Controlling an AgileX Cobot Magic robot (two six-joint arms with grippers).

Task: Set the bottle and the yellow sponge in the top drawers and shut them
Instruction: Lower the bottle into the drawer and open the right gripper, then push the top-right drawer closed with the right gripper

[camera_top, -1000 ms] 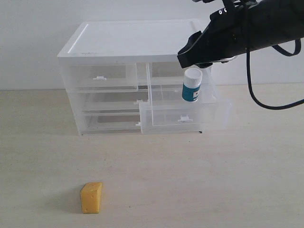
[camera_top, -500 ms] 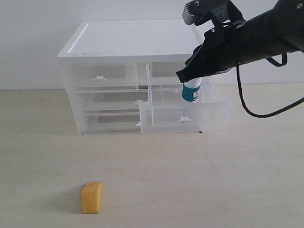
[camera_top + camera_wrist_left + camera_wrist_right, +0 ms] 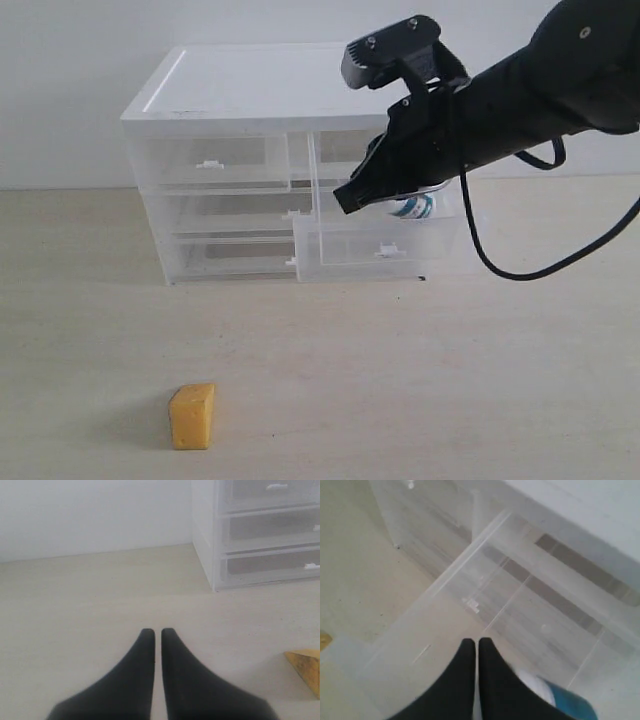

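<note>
My right claw [image 3: 475, 642] is pinched fully closed, its two black fingers pressed side by side with nothing between them. It hangs over the right top drawer [image 3: 385, 245], a clear plastic box pulled well out from the front of the white-topped cabinet [image 3: 270, 85]. The bottle [image 3: 412, 207] lies inside that open drawer, behind its front wall and out of my grip. Past my arm I see only its white cap and a slice of its teal body. It looks tipped over rather than standing, though most of it is hidden. From my right wrist camera the bottle is a blur close by my closed fingers, and I cannot tell whether they touch it. The left top drawer [image 3: 210, 160] is pushed in flush with the cabinet, its little white handle facing forward. Beneath the top pair are two wider drawers [image 3: 230, 212], both pushed in. The yellow sponge [image 3: 191, 416] stands on the pale table [image 3: 450, 380], well in front of the cabinet on the left side, apart from everything else. My left claw [image 3: 156, 632] is narrow too, its fingertips almost touching with only a thin slit between them, holding nothing above the table. The sponge sits near it, and the cabinet's corner is farther off.
</note>
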